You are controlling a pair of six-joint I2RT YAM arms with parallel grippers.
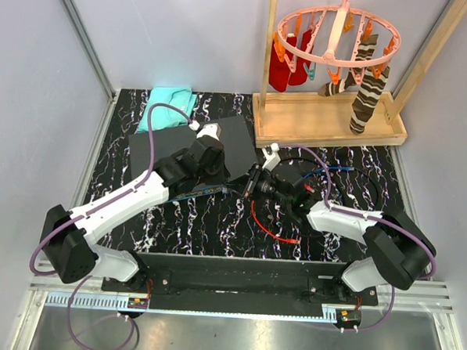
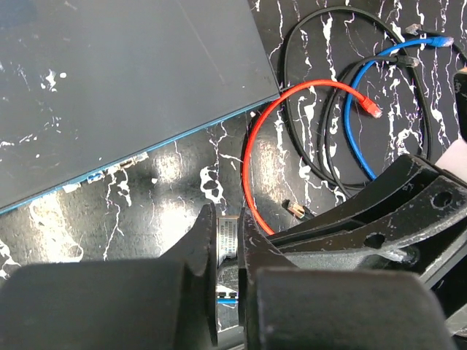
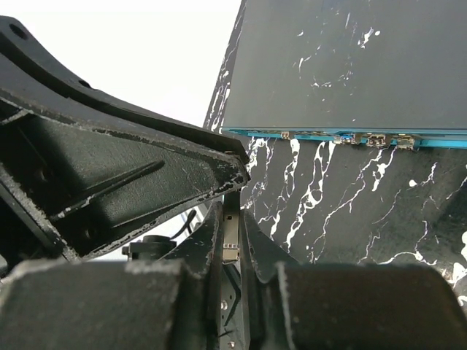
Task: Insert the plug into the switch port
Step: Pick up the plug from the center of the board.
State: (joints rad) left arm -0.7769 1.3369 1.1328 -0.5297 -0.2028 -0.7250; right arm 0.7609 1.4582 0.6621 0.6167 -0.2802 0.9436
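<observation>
Left gripper point(image 2: 226, 235) and right gripper point(image 3: 231, 219) both pinched shut, apparently on 1 plug point(image 3: 231, 244). Risk: tug-of-war skews it and it misses the switch point(image 3: 343, 65) port.

The switch point(image 2: 124, 80) beyond the left hand point(image 2: 228, 237) has a smooth, matt grey top. The tabletop point(image 2: 168, 204) beneath is glossy and marble-patterned. The hand's fingers point(image 2: 203, 255) are scuffed, grainy black plastic. The red cable point(image 2: 246, 168) right of it looks smooth.
</observation>
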